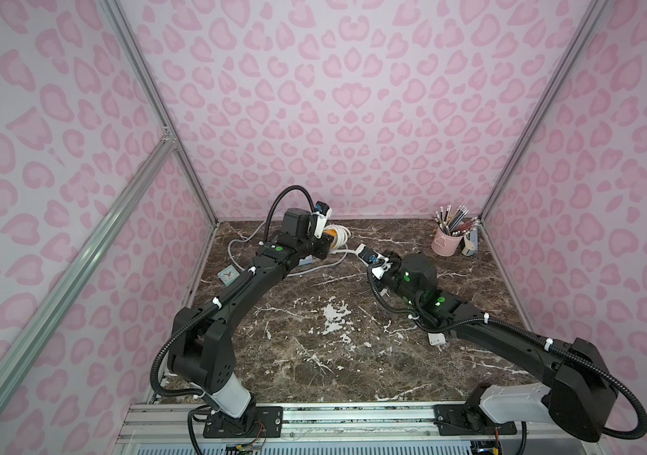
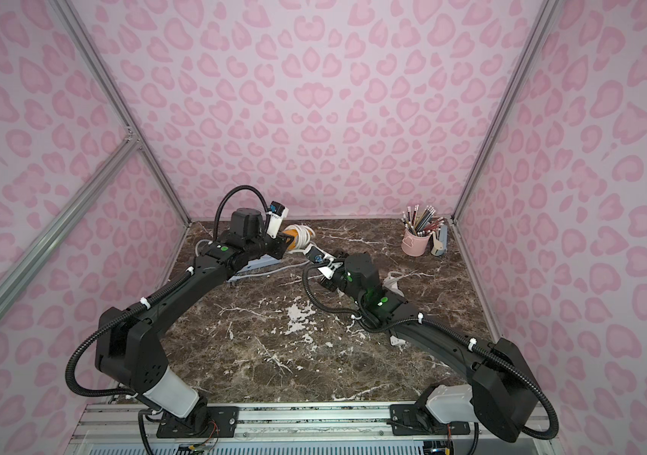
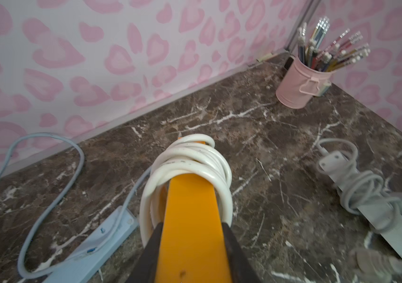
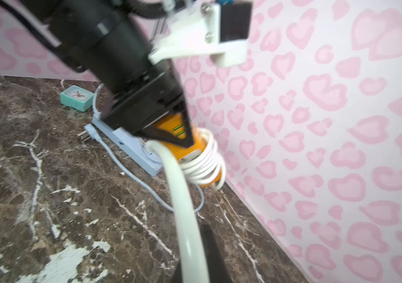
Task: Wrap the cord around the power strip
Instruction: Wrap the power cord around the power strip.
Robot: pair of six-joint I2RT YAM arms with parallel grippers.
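Note:
My left gripper [image 3: 192, 226] is shut on an orange power strip [image 3: 190, 208], holding it above the marble table near the back wall. A thick white cord [image 3: 190, 156] is coiled in several loops around the strip's far end. One free length of cord [image 4: 187, 220] runs from the coil into my right gripper [image 4: 192, 264], which is shut on it. In both top views the orange strip [image 1: 331, 238] [image 2: 292, 241] hangs at the back centre, with the right gripper [image 1: 358, 250] just to its right.
A light blue power strip [image 3: 92, 245] with a loose grey cord lies under the left arm. A grey strip with its cord wrapped [image 3: 366, 196] lies to the right. A pink pencil cup [image 1: 446, 240] stands back right, a teal clock [image 1: 229, 273] at left, and a white plug [image 1: 436, 338] under the right arm.

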